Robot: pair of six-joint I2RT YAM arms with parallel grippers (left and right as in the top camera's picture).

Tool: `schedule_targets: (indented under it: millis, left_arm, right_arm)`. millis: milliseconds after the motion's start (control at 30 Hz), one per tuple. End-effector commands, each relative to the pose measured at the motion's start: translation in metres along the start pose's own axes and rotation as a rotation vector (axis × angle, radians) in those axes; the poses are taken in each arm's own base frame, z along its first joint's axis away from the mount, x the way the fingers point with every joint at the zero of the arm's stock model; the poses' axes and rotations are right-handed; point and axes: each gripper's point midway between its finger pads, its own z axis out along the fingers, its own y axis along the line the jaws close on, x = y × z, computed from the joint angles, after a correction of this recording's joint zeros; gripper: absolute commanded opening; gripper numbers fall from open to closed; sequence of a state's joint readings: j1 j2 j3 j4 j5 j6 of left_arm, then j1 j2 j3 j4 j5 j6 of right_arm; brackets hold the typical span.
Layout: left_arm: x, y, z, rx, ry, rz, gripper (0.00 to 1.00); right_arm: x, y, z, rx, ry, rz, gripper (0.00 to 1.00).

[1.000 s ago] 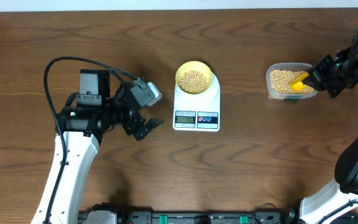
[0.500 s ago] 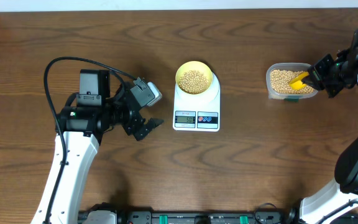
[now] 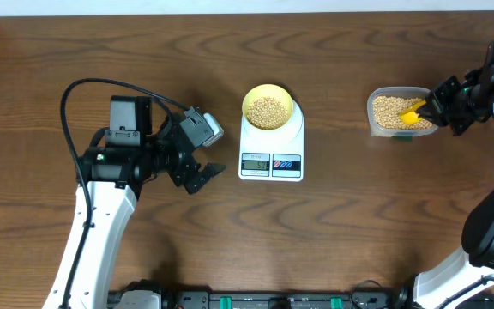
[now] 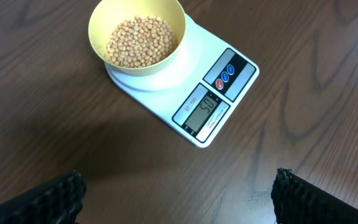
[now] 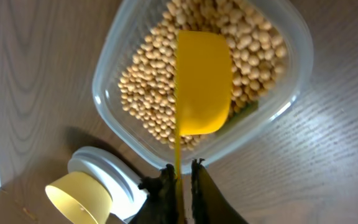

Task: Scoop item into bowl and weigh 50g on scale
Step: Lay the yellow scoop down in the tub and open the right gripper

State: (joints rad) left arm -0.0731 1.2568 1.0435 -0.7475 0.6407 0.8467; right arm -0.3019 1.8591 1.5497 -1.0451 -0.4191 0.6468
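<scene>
Pincer, left (image 3: 202, 176), overhead: jaws spread wide, nothing in them, hanging over bare table (image 3: 358, 223) just left of the scale (image 3: 271, 150). Bowl (image 3: 245, 107) sits on the scale's platform with beans (image 3: 268, 109) in it. Right pincer (image 3: 436, 107) is at the right edge of the clear tub (image 3: 371, 112), well apart from the scale. The yellow scoop (image 3: 414, 114) lies on the tub's beans.

Left wrist view: left pincer (image 4: 176, 186) has its two dark fingertips at the bottom corners, far apart, with only wood between them. Bowl (image 4: 101, 22) sits upright on the round platform of the scale (image 4: 166, 102), its beans (image 4: 140, 40) well below the rim. Display (image 4: 205, 111) is lit; digits hard to read at this angle. Red and blue buttons (image 4: 225, 73) are beside it.

Right wrist view: right pincer (image 5: 180, 177) stands nearly closed astride the thin handle of the scoop (image 5: 204, 81). A narrow slit shows beside the handle; cannot tell whether it is gripped. Scoop's cup rests on the beans in the tub (image 5: 291, 74).
</scene>
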Motion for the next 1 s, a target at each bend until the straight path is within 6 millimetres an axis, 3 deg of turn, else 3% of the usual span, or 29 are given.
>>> schedule_targets:
  millis: [0,167,300,367,433,500,667,767,967]
  left_arm:
    - [0.002,0.002,0.001,-0.004,0.007,0.009,0.98]
    - [0.002,0.002,0.001,-0.004,0.007,0.009,0.98]
    - [0.002,0.002,0.001,-0.004,0.007,0.009,0.98]
    - [0.002,0.002,0.001,-0.004,0.007,0.009,0.98]
    - [0.002,0.002,0.001,-0.004,0.007,0.009,0.98]
    - [0.002,0.002,0.001,-0.004,0.007,0.009,0.98]
    - [0.002,0.002,0.001,-0.004,0.007,0.009,0.98]
    - [0.002,0.002,0.001,-0.004,0.007,0.009,0.98]
    - [0.002,0.002,0.001,-0.004,0.007,0.009,0.98]
  right_arm:
    - [0.007,-0.006,0.005,0.02,0.037,0.02,0.13]
    - [0.016,-0.012,0.004,0.045,0.071,0.011,0.25]
    - [0.035,-0.025,0.001,0.095,0.145,0.005,0.35]
    - [0.041,-0.032,-0.001,0.125,0.169,-0.003,0.47]
    - [0.044,-0.039,-0.002,0.159,0.176,0.001,0.51]
    - [0.045,-0.046,-0.004,0.201,0.175,0.002,0.61]
    - [0.036,-0.049,-0.003,0.219,0.133,-0.013,0.62]
    - [0.023,-0.043,-0.006,0.211,0.079,-0.034,0.7]
    - [-0.008,-0.007,-0.056,0.151,-0.085,-0.144,0.79]
